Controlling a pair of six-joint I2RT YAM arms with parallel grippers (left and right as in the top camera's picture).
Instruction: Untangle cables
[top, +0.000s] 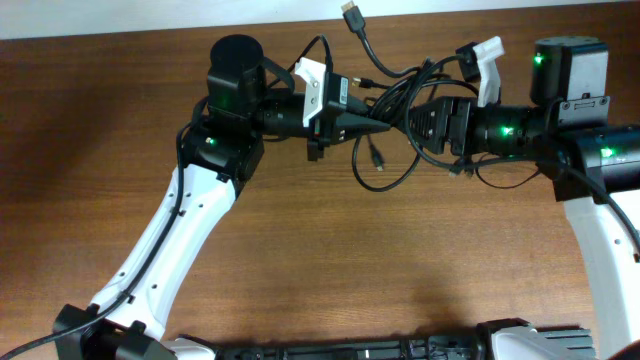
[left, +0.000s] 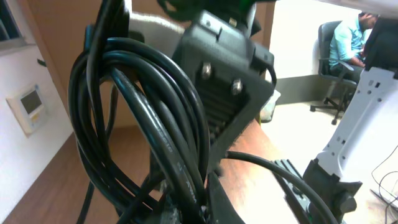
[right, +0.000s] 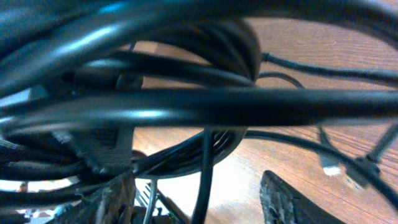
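A tangle of thin black cables hangs between my two grippers above the back of the table. My left gripper points right and is shut on a bundle of the cables; its jaws pinch several strands. My right gripper points left into the tangle. Its fingers are spread wide, with one thin strand running between them and thick loops of the cables right in front. Small plug ends dangle over the wood.
The wooden table lies under both arms. One cable end with a plug reaches the back edge. Another plug hangs in a loop below the grippers. A person on a chair is far behind.
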